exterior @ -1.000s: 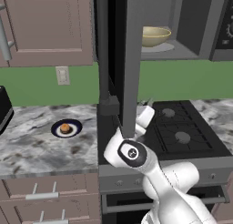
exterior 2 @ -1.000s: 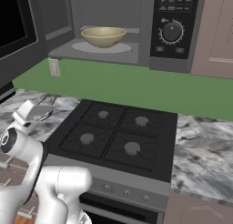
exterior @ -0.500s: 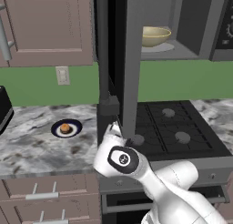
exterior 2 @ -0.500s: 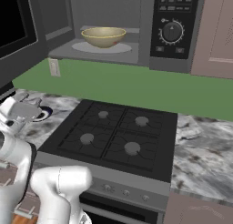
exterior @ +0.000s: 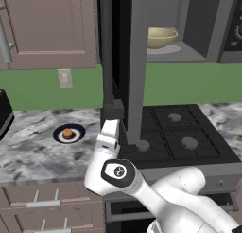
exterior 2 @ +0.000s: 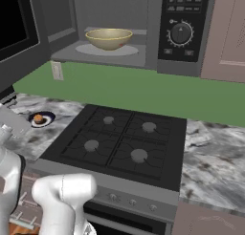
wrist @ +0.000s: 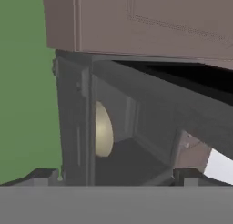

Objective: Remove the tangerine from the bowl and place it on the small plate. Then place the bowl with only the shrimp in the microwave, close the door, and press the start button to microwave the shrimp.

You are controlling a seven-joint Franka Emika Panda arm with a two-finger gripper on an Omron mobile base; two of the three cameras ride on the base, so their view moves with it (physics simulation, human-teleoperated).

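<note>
Since a second ago the arm has swung lower and to your left, so the gripper (exterior: pixel 112 114) now sits just under the bottom edge of the door (exterior: pixel 120 61), with its fingers spread wide and nothing between them. The door stands wide open, edge-on to you, directly above and just ahead of the hand. Beyond it, up and to the right of the hand, the bowl (exterior 2: pixel 108 38) rests inside the microwave (exterior 2: pixel 119 28) on its turntable; whether the shrimp lies in it you cannot tell from here. Down and to the left of the hand, well apart on the counter (exterior: pixel 33 142), the tangerine (exterior: pixel 67 132) sits on the small plate (exterior: pixel 69 133), so what remains looks like closing the door and pressing start on the control panel (exterior 2: pixel 181 28). The risk is in the push: if the hand meets the door near its lower corner it may slip beneath instead of swinging it, or the open fingers may catch the edge. A push too weak would leave the door ajar, and the start button would then do nothing.
</note>
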